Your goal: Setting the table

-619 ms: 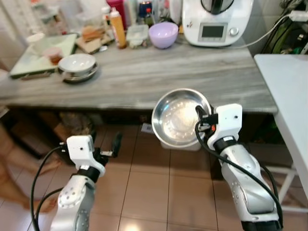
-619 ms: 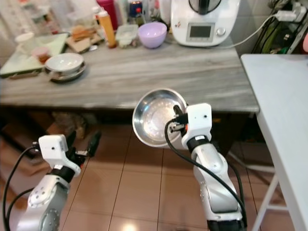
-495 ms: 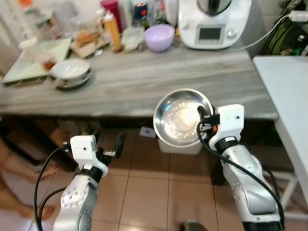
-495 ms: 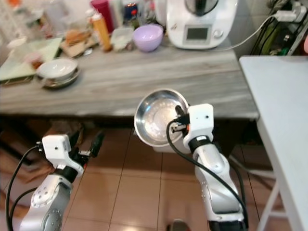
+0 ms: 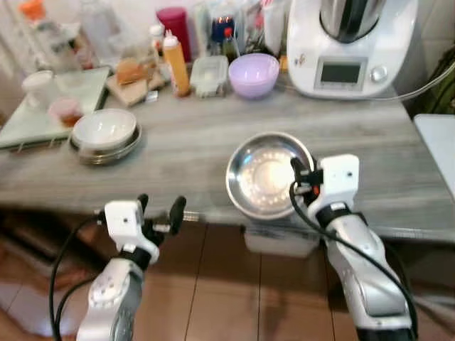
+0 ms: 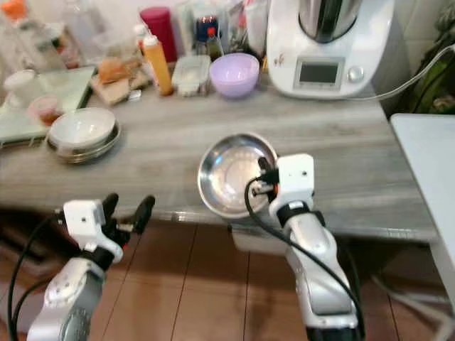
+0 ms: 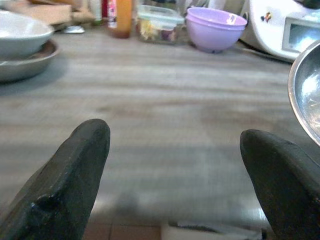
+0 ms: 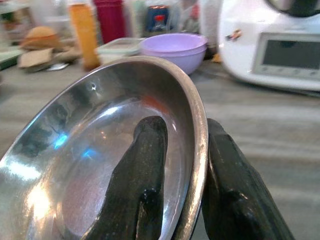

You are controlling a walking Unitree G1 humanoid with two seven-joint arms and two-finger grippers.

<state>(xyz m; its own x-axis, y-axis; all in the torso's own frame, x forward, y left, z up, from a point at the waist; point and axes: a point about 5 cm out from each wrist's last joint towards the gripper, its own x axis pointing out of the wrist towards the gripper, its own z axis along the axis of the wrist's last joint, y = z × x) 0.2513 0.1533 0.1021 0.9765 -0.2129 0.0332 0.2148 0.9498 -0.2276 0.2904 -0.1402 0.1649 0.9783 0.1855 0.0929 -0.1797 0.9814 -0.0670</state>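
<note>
Steel bowl empty, tilted over the counter's front edge, rim clamped by right gripper; left gripper wide open, holding nothing.

A grey, wood-grained worktop is running across the view, with tiled floor lying below its front edge. At its left end a pale green tray is carrying a white cup and a small pink cup. Just beside the tray a white bowl is sitting in a metal dish. Along the back are standing an orange bottle, a clear box, a purple bowl and a white kitchen machine. The middle and front of the worktop are lying bare.
</note>
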